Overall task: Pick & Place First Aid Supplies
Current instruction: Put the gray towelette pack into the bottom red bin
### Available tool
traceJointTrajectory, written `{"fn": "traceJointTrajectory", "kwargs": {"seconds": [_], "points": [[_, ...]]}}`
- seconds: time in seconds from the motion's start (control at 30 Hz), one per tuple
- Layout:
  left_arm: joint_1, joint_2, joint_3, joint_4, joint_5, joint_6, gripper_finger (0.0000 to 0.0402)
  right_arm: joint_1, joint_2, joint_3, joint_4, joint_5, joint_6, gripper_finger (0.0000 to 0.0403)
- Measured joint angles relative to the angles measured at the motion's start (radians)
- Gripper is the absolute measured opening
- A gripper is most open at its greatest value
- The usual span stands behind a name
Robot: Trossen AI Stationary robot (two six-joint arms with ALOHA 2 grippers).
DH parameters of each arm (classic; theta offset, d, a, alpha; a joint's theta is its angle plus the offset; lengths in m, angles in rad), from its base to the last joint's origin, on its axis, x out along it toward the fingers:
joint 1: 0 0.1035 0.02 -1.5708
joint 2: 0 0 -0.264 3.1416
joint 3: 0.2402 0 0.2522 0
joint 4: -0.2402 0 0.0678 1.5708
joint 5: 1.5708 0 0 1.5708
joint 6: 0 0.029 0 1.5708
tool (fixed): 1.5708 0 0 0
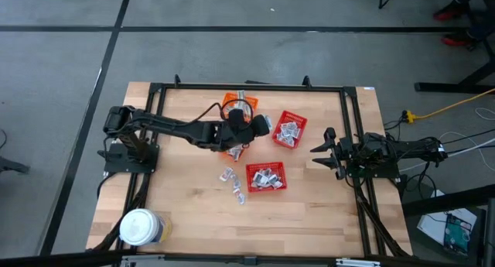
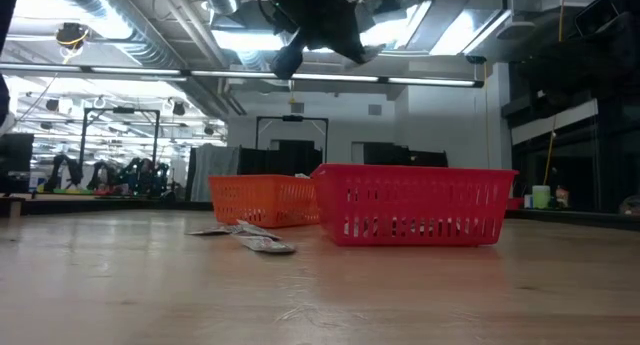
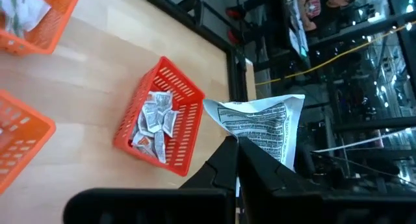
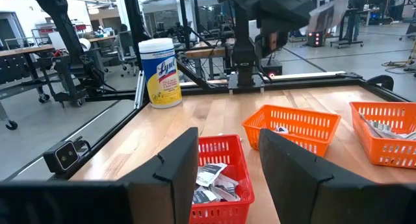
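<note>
The left claw (image 1: 249,128) is up in the air over the middle of the wooden surface (image 1: 186,205). It is pinched shut on one white packet (image 3: 263,125) with small black print. The packet sticks out past the dark fingers (image 3: 224,162).

Just at 12 o'clock from the left claw sits an orange basket (image 1: 239,104). At 3 o'clock from it sits a red basket (image 1: 289,130) with many small silvery sachets (image 1: 288,131) inside. At 6 o'clock from the claw sits a second red basket (image 1: 265,176), and it holds sachets too. A few loose sachets (image 1: 233,182) lie flat on the surface, just at 9 o'clock from that second red basket.

The right claw (image 1: 323,150) waits near the 3 o'clock edge of the surface. Its two fingers (image 4: 172,162) are spread apart and it holds nothing.

A round wipes tub with a white lid (image 1: 140,227) stands at the 7 o'clock corner of the surface.
</note>
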Motion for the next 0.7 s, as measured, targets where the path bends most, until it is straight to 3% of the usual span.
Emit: {"fn": "traceJointTrajectory", "kwargs": {"seconds": [0.7], "points": [[0.006, 0.001, 0.000, -0.028, 0.070, -0.171, 0.0003, 0.000, 0.000, 0.000, 0.000, 0.000, 0.000, 0.0163]]}}
